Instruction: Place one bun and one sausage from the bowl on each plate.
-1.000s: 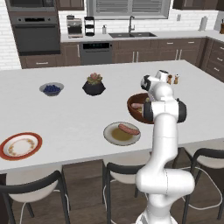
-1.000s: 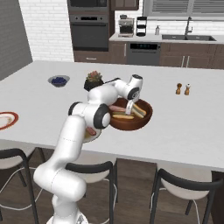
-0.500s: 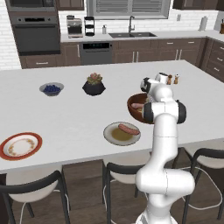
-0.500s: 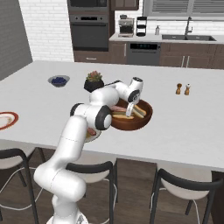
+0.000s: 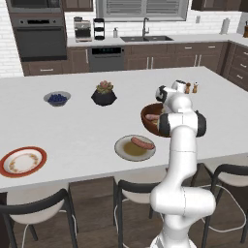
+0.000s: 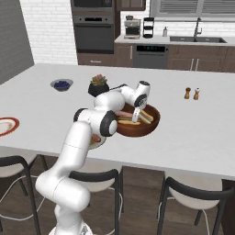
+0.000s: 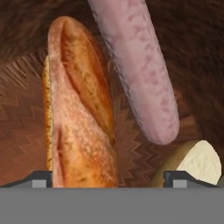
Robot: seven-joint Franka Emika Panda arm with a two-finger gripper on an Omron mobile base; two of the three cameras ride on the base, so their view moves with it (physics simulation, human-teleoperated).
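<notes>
The pincer [image 6: 136,120] hangs spread wide inside the reddish-brown bowl [image 6: 153,122] on the worktop [image 5: 87,131], its fingertips [image 7: 41,178] either side of a golden bun [image 7: 78,113]. A pink sausage [image 7: 140,65] lies beside it. The grey plate [image 5: 125,151] nearby carries one sausage; the orange-rimmed plate [image 5: 8,160] sits far left.

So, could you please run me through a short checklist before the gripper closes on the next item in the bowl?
1. Gripper open: ok.
2. Gripper down inside the reddish-brown bowl: ok.
3. Bun lined up between the fingertips: ok, it sits close to the left one in the hand view.
4. Pink sausage out of the grasp: cannot tell, it lies close beside the bun.
5. Grey plate holds a sausage, lacks a bun: ok.
6. Orange-rimmed plate has space: ok.
</notes>
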